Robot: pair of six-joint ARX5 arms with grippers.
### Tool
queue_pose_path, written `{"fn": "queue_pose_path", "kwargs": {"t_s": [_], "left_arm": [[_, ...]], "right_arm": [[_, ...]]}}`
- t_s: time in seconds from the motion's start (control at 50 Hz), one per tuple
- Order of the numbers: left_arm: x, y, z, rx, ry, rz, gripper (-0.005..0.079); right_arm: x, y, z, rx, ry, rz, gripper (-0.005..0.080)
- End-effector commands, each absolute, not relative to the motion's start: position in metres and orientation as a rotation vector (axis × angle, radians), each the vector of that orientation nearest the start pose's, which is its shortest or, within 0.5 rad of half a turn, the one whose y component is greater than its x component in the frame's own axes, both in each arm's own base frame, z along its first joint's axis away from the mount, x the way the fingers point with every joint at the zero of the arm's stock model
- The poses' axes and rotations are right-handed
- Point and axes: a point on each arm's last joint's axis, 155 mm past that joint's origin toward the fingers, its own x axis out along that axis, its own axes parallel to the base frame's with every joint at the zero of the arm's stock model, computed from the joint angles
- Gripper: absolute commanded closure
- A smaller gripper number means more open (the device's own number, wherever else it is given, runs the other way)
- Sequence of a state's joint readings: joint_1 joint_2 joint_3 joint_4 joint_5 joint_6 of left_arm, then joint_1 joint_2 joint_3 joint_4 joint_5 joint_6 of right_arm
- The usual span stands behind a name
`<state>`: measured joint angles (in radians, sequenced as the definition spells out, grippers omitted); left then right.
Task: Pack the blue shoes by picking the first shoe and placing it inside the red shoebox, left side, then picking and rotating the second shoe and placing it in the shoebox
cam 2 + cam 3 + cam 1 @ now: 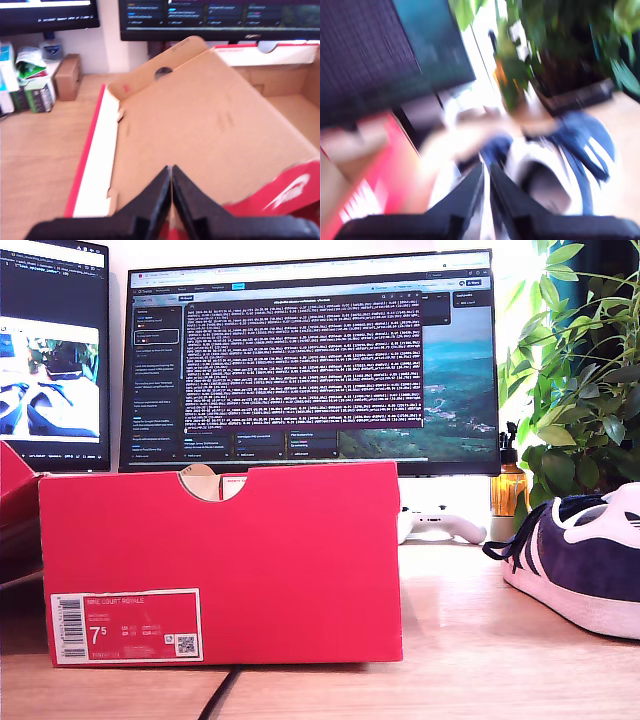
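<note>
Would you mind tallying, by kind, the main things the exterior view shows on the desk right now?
Blue shoes: 1
Red shoebox: 1
Monitors: 2
White game controller: 1
Potted plant: 1
Amber bottle: 1
Total: 7

red shoebox (220, 560): matt cardboard, paper label
blue shoe (590, 560): napped suede, smooth white rubber sole
table (480, 660): smooth wood grain
monitor (310, 360): glossy screen

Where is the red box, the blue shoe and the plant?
Red box (250, 550), exterior view: its front wall.
Blue shoe (590, 560), exterior view: its suede side.
Plant (575, 370), exterior view: its leaves.
</note>
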<state>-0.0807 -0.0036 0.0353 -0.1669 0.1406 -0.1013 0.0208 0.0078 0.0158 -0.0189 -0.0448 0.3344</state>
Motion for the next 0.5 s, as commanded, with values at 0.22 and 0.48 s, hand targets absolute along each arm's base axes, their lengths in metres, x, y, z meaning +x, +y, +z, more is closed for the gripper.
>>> {"fn": "queue_pose_path", "kwargs": {"t_s": [0.22,0.48], "left_arm": [[0.22,-0.061,0.256,-0.119,-0.148,-0.327,0.0761],[0.195,-0.083,0.277,-0.04,-0.075,-0.456,0.0762]], "right_arm": [[0.235,0.018,0.247,0.353,-0.159,0.122,0.0764],[0.226,0.038,0.256,0.325,0.024,0.202,0.0765]]}}
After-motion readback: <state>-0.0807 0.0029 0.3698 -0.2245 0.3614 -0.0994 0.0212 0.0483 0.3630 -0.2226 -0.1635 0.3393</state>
